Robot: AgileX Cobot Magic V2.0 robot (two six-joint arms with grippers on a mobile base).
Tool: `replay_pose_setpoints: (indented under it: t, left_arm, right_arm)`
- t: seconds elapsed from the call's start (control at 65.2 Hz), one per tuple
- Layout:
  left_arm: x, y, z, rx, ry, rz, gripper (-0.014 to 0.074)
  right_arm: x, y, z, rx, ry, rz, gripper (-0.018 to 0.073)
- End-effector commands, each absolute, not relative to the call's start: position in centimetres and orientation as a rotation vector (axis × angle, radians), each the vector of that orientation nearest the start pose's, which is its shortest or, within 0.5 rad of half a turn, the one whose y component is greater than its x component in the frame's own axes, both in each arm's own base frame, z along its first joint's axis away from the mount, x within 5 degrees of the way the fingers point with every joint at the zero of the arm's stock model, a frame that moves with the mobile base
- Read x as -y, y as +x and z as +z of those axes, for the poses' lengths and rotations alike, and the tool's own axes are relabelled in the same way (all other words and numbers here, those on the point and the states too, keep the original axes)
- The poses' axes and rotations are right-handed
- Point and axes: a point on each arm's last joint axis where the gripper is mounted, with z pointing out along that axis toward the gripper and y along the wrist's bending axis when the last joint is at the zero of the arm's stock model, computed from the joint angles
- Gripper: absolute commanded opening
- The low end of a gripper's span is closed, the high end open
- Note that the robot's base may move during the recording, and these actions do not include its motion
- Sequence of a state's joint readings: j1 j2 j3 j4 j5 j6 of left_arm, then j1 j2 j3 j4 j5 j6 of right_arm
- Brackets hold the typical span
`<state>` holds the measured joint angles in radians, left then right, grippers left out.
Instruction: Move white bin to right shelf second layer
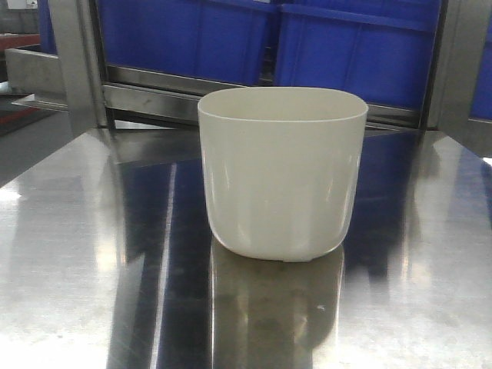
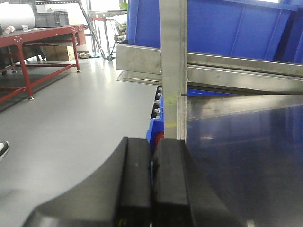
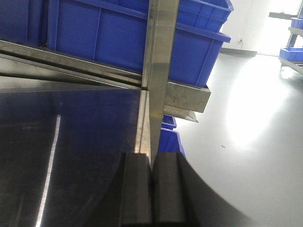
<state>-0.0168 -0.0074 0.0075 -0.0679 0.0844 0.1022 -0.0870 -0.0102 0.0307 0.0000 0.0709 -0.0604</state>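
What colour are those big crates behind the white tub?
The crates are solid bright blue; the front-facing view shows them best.

The white bin point(image 1: 280, 173) is flanked by bare steel tabletop point(image 1: 69, 261) on both sides and in front, so its walls can be reached from left or right. Behind it, passage is closed off by a steel rail point(image 1: 154, 100) and a row of blue crates point(image 1: 184, 34). The back corners are blocked by steel uprights point(image 1: 77, 61). One upright is seen straight ahead of the left gripper point(image 2: 152, 153) and another ahead of the right gripper point(image 3: 151, 163), both with pads pressed together. Open floor point(image 2: 71, 127) is seen outside each upright.
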Motion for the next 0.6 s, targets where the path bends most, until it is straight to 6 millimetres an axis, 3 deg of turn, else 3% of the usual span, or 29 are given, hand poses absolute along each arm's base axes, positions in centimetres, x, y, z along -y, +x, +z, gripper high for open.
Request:
replay_pose_setpoints:
  t: [0.0, 0.353, 0.583]
  left_arm:
    - [0.1, 5.7, 19.9, -1.507, 0.035, 0.004, 0.0085]
    - [0.1, 5.7, 19.9, -1.507, 0.035, 0.004, 0.0085]
    - [0.1, 5.7, 19.9, -1.507, 0.035, 0.004, 0.0085]
  right_arm:
    - [0.5, 5.4, 21.3, -1.434, 0.021, -0.126, 0.0058]
    - [0.5, 5.4, 21.9, -1.441, 0.021, -0.126, 0.0058]
    - [0.7, 6.6, 25.8, -1.554, -0.040, -0.198, 0.0058]
